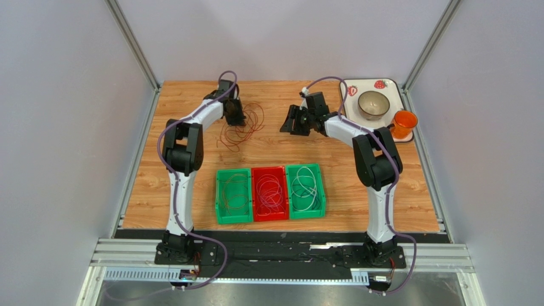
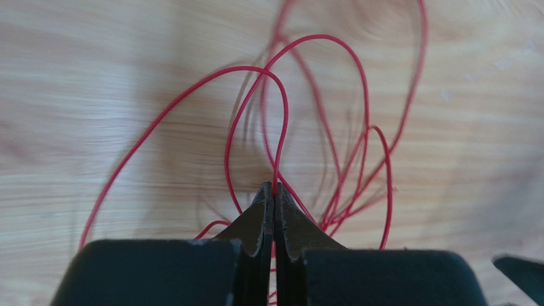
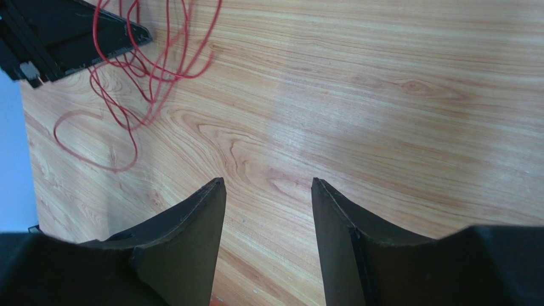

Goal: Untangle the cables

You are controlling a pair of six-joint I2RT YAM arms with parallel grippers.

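Wood-grain table [image 1: 349,194], enclosed by pale grey walls with metal rails at the corners.

1. Loose cables [image 1: 241,127]: a tangle of thin loops, mostly red with some darker strands, lies on the far left part of the table, touching the left gripper [image 1: 234,113] and spreading to its right and towards the near side.
2. Left wrist view: the red cable [image 2: 281,127] fans out over the wood in several overlapping loops. One strand runs straight into the fingertips. The jaws are pressed together, pinching that strand.
3. Right gripper [image 3: 268,182]: set above bare wood near the table's far middle, apart from the tangle. The jaws stand spread. Its wrist view shows the red loops at upper left, beside the other arm's black body.
4. Sorted coils: three bins sit side by side at the near middle. The left green bin [image 1: 218,197] holds a brown-orange coil [image 1: 235,194], the red bin [image 1: 269,169] a pale coil [image 1: 271,191], the right green bin [image 1: 322,191] a white coil [image 1: 304,188].
5. Far right corner: a white tray [image 1: 392,95] carries a bowl [image 1: 372,105]; an orange cup [image 1: 403,123] stands at its near edge.
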